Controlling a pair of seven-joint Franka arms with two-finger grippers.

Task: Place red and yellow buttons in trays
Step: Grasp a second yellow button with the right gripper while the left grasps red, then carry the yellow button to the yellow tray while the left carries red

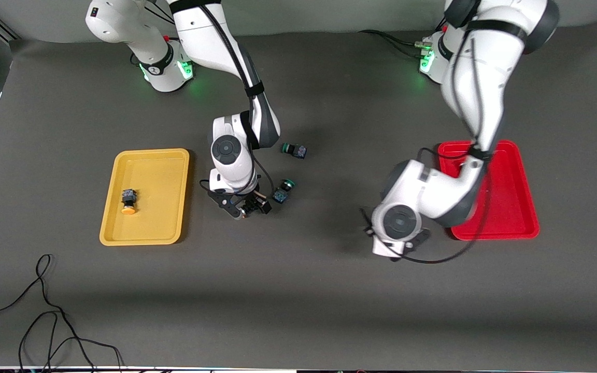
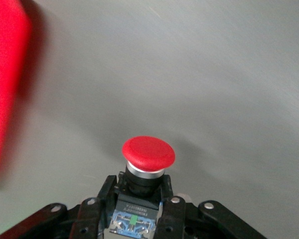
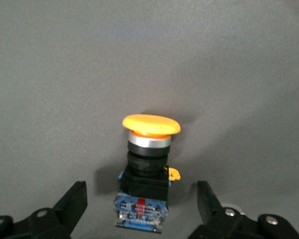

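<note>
Yellow button point(image 3: 148, 164) between open right gripper point(image 3: 142, 209) fingers

The right gripper point(image 3: 142, 211) stands spread over a yellow-capped button point(image 3: 145, 172) on the worktop's middle, bare mat on either side of the button between the fingers. Just beside it toward the left arm's end lies a green-capped switch point(image 1: 282, 191), with a second green-capped switch point(image 1: 294, 150) farther from the front camera; both crowd that side. The yellow tray point(image 1: 117, 171) flanks the right arm's end, one yellow button point(image 1: 129, 201) inside. The left gripper point(image 2: 139, 219), clamped on a red-capped button point(image 2: 147, 164), hangs beside the red tray point(image 1: 516, 202), whose bed is partly covered by the arm. A black cable point(image 1: 44, 311) loops at the near corner.
</note>
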